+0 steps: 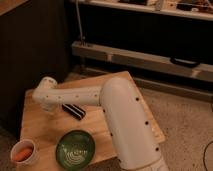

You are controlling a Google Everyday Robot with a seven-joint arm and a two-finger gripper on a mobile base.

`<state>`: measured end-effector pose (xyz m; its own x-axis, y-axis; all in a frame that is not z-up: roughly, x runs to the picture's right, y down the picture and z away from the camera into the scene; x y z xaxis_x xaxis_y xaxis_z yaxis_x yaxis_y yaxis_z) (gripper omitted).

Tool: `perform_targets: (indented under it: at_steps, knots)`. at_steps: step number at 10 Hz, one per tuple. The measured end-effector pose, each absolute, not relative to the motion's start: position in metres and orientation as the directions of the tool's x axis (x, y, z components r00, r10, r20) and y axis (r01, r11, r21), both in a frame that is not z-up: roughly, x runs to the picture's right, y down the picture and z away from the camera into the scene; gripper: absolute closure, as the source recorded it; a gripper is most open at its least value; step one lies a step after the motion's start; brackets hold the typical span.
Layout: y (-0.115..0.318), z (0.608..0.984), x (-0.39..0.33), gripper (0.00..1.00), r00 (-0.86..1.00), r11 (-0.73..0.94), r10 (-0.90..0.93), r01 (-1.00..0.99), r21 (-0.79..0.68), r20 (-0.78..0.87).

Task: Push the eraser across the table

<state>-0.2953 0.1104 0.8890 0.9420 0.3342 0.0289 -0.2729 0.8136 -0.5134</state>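
Note:
The eraser [74, 111], a black oblong block with pale stripes, lies at an angle near the middle of the light wooden table [40, 128]. My white arm reaches in from the lower right across the table top. Its rounded wrist end sits over the table's left part, just left of the eraser. The gripper [50, 108] hangs under that wrist end, mostly hidden by it, a short way left of the eraser.
A green bowl [75, 148] stands at the table's front edge, just below the eraser. A white cup holding something orange [23, 152] stands at the front left corner. A dark cabinet and a metal rail [145, 62] are behind the table.

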Motion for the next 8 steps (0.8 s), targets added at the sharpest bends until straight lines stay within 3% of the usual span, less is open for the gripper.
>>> perform_targets:
  at_steps: [5,8]
  knots:
    - [0.101,0.911,-0.277,0.85,0.939,0.801,0.344,-0.304,-0.516,-0.019]
    - [0.100,0.905,-0.258,0.85,0.932,0.798,0.359,-0.337,-0.499,-0.054]
